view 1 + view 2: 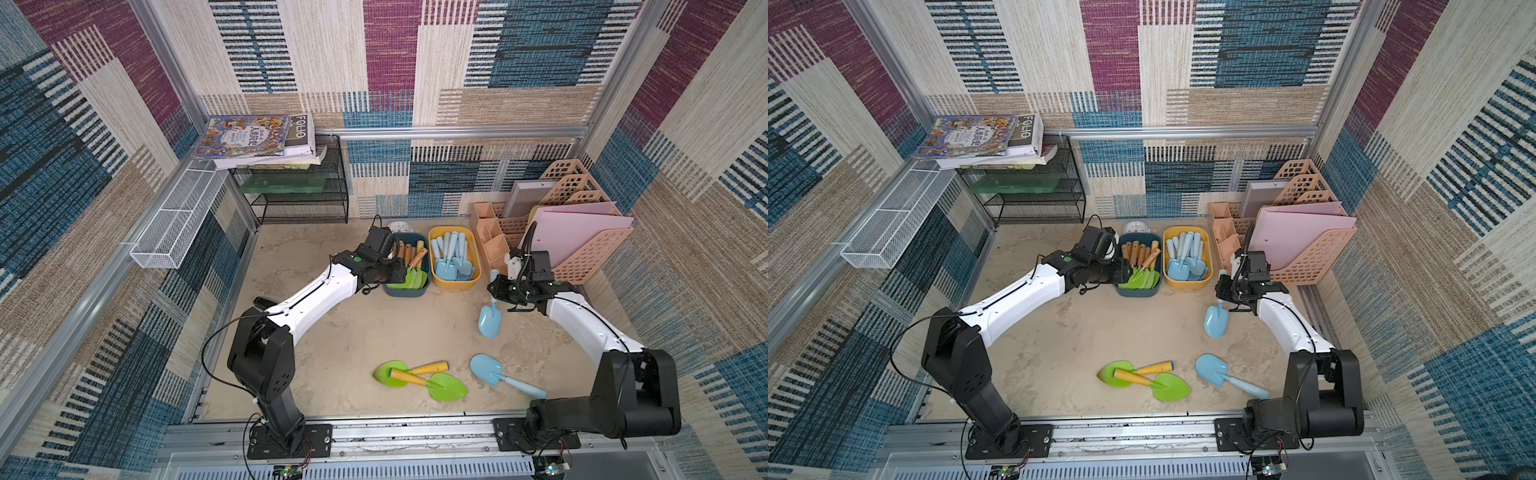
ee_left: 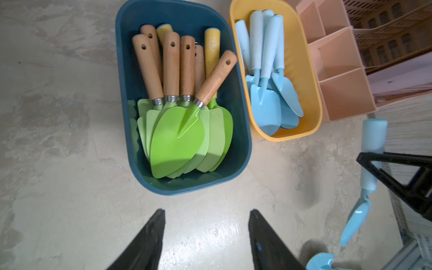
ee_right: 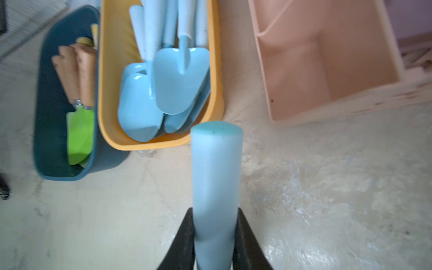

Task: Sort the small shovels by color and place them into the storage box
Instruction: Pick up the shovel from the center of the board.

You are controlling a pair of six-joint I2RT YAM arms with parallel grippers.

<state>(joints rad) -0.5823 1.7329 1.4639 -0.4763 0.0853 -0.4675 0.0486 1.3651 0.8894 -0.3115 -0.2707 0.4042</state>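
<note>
My right gripper (image 3: 215, 211) is shut on the handle of a pale blue shovel (image 3: 215, 168), whose blade (image 1: 489, 321) hangs down just above the table, right of the yellow storage box (image 1: 478, 259). That box holds several blue shovels (image 1: 453, 259). The dark blue storage box (image 2: 121, 70) holds several green shovels (image 2: 177, 140) with wooden or yellow handles. My left gripper (image 2: 207, 212) is open and empty, hovering at that box's near end. Two green shovels (image 1: 392, 371) (image 1: 446, 386) lie crossed near the table's front, a blue one (image 1: 488, 369) beside them.
A pink pen holder (image 1: 492, 241) and pink file racks (image 1: 582, 249) stand right of the yellow box, close to my right arm. A black wire rack (image 1: 299, 195) with books (image 1: 253, 137) is at the back left. A white mesh basket (image 1: 174, 220) hangs on the left wall.
</note>
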